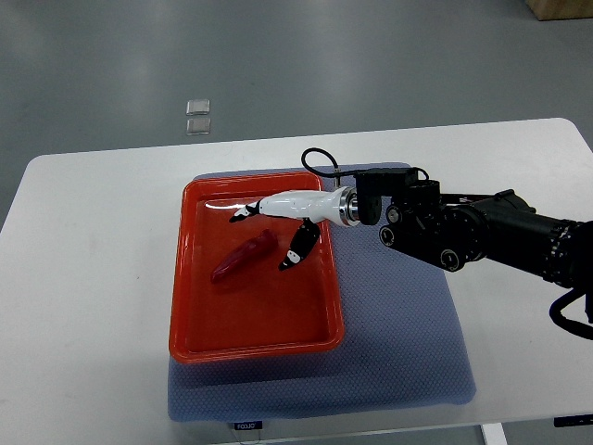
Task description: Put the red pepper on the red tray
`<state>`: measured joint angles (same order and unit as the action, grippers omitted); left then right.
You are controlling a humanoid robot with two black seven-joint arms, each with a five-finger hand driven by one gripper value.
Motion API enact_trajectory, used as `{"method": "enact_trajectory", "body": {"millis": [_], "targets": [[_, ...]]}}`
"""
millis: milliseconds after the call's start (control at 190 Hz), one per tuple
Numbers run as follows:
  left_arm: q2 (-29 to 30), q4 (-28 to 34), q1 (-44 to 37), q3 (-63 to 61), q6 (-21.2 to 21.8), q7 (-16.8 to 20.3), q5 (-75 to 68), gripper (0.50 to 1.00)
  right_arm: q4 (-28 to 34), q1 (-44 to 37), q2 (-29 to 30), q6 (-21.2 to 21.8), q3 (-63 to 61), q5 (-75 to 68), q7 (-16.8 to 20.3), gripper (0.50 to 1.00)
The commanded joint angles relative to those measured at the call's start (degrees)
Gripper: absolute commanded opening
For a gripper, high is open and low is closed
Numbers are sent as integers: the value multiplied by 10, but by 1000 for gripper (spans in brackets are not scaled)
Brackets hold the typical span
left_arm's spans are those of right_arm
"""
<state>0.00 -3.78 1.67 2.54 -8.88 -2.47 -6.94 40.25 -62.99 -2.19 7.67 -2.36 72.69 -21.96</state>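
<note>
Red pepper (243, 259) lies inside the red tray (255, 341), toward its left-middle, and we see our right hand (285, 215) hovering just right of it, fingers spread and holding nothing. Outward, the tray rests on a blue mat (398, 334) spread across the white table (83, 278).

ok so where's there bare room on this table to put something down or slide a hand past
Bare white table left of the red tray, and the back strip behind it. Blue mat is free to the tray's right, below the arm. Inside the tray, the near half is empty. Crowded: the tray's back half, where the right robot hand hangs open over the red pepper.
</note>
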Motion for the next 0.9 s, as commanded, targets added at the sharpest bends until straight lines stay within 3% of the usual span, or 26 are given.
{"method": "enact_trajectory", "body": {"millis": [0, 516, 758, 895], "targets": [[0, 1, 0, -1, 0, 0, 0, 1000, 0, 4, -9, 0, -40, -13, 0, 901], [0, -1, 1, 0, 0, 0, 0, 1000, -13, 127, -83, -18, -324, -217, 82, 901], [0, -1, 0, 2, 0, 0, 0, 1000, -5, 174, -106, -70, -347, -375, 83, 901], [0, -1, 1, 1, 0, 0, 0, 1000, 9, 183, -116, -72, -347, -475, 82, 913]]}}
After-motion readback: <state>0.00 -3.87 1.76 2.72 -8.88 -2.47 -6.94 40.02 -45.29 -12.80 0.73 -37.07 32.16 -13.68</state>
